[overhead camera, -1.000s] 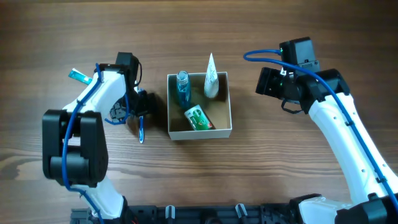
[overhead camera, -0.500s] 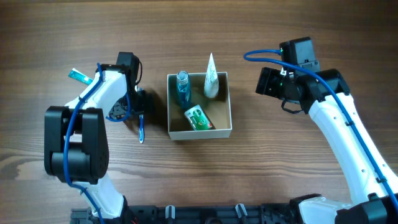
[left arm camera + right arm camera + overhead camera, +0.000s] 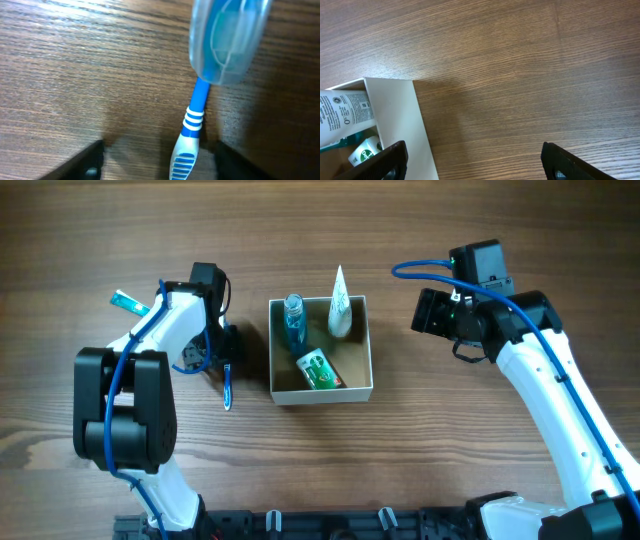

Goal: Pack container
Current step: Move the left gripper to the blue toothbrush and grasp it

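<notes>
The container (image 3: 322, 394), a shallow white box with a tan inside, stands mid-table and holds a blue bottle (image 3: 293, 321), a white tube (image 3: 340, 304) and a green-and-white tube (image 3: 320, 368). A blue-and-white toothbrush (image 3: 228, 386) lies on the table left of the box. My left gripper (image 3: 224, 356) is low over it and open. In the left wrist view the fingers (image 3: 160, 151) stand on either side of the toothbrush handle (image 3: 192, 131), apart from it. My right gripper (image 3: 426, 311) is open and empty, right of the box.
A small light-blue item (image 3: 125, 303) lies at the far left of the wooden table. The right wrist view shows the box's white wall (image 3: 400, 117), with the white tube (image 3: 345, 111) and the green-and-white tube (image 3: 365, 150) inside it.
The left wrist has shifted slightly. The toothbrush, the box and the right arm have not moved.
</notes>
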Controlling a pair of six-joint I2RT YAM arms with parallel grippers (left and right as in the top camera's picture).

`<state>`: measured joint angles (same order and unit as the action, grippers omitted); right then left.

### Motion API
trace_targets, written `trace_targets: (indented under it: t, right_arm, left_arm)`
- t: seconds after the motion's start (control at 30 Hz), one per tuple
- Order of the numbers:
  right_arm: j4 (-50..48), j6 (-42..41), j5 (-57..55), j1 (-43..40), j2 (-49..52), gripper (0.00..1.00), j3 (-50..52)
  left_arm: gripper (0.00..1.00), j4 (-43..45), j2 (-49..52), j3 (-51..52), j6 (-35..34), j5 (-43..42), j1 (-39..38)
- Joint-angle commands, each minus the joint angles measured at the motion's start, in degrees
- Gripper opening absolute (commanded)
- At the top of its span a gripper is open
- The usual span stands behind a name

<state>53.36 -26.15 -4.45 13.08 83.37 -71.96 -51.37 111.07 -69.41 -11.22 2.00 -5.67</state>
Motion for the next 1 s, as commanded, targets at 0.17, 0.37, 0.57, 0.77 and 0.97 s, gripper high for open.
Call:
trace_targets:
  t: [0.17, 0.37, 0.57, 0.77, 0.97]
  right_arm:
    - [0.07, -0.81, 0.90, -0.09, 0.52, 0.86, 0.42]
    - [0.09, -0.79, 0.90, -0.09, 0.52, 0.86, 0.42]
    - [0.09, -0.76, 0.90, -0.09, 0.52, 0.86, 0.42]
    - [0.09, -0.74, 0.90, -0.09, 0.52, 0.86, 0.42]
    - [0.09, -0.85, 0.87, -0.09, 0.52, 0.86, 0.42]
  left_arm:
    - [0.24, -0.55, 2.14, 0.17, 0.31, 0.42, -0.35]
    - [0.13, -0.55, 2.14, 0.17, 0.33, 0.44, -0.33]
    - [0.04, -1.79, 1.84, -0.87, 0.33, 0.46, -0.33]
    - [0.04, -6.86, -0.52, -6.12, 0.31, 0.46, -0.35]
    - [0.04, -13.40, -7.87, -13.27, 0.31, 0.44, -0.85]
